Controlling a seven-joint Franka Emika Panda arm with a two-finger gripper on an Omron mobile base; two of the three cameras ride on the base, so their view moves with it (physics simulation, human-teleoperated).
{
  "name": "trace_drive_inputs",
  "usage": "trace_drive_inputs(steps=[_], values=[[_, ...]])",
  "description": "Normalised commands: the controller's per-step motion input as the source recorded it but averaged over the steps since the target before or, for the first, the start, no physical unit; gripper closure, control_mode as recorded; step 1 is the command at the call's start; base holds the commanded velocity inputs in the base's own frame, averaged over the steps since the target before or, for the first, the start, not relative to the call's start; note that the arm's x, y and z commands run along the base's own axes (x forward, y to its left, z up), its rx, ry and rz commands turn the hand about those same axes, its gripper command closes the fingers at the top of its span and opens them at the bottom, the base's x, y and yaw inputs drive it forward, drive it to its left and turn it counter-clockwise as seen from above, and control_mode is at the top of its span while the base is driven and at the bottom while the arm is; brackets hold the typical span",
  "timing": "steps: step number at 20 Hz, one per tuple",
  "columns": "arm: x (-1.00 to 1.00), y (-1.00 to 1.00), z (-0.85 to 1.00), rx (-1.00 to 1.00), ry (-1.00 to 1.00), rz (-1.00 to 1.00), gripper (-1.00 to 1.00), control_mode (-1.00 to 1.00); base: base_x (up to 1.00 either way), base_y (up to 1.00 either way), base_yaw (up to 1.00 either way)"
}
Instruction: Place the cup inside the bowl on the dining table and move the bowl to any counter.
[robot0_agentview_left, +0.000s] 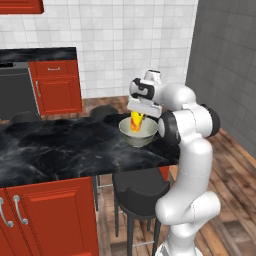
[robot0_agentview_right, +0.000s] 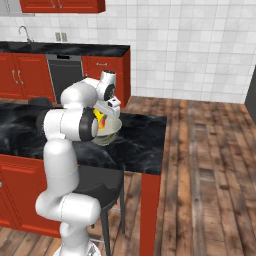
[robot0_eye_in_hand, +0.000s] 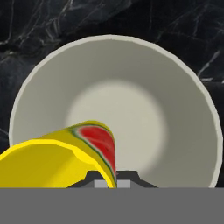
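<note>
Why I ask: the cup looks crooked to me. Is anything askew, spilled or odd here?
Nothing spilled or damaged. The cup is tilted because the gripper is shut on its wall, holding it over the bowl, not yet set down. The bowl sits upright near the dining table end.

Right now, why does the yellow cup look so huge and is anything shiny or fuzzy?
Hand view: the cup sits right by the camera, so it looms large over the bowl. Left base view: soft, slightly blurry rendering, pale sheen on the dining table. Right base view: the arm hides part of the bowl.
</note>
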Motion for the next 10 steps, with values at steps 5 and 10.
trace_drive_inputs(steps=[5,10], values=[[0.09,0.00,-0.15,0.00,0.00,0.00,1.00,-1.00,0.00,0.00,0.00],[0.06,0.00,-0.13,-0.01,0.00,0.00,1.00,-1.00,0.00,0.00,0.00]])
